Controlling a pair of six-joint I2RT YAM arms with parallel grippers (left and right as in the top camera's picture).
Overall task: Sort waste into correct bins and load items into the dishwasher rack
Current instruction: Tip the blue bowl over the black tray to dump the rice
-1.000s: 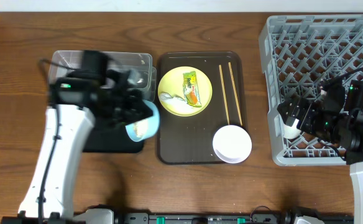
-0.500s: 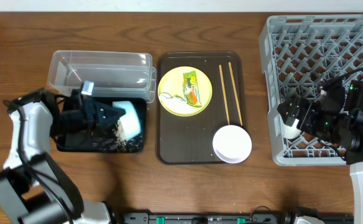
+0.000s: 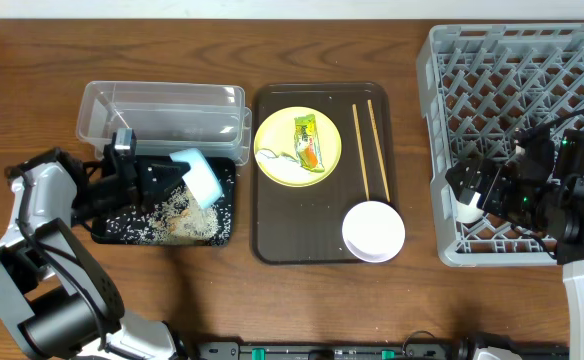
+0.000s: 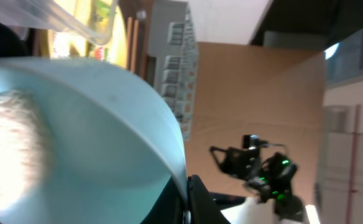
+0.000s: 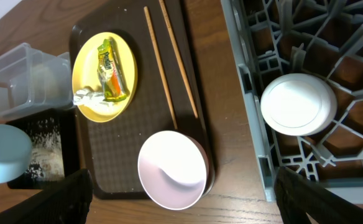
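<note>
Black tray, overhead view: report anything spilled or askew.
The light blue bowl, held by the left gripper, lies tipped on its side over the black tray, and rice grains are scattered across the tray's floor.

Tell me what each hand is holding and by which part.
Left hand grips the light blue bowl by its rim, tipped over the black tray. Right hand is open, holding nothing.

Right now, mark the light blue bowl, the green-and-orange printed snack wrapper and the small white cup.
light blue bowl [image 3: 200, 180], overhead, outer wall.
green-and-orange printed snack wrapper [image 3: 308, 140], overhead, middle.
small white cup [image 5: 298, 104], right wrist, centre of round face.
</note>
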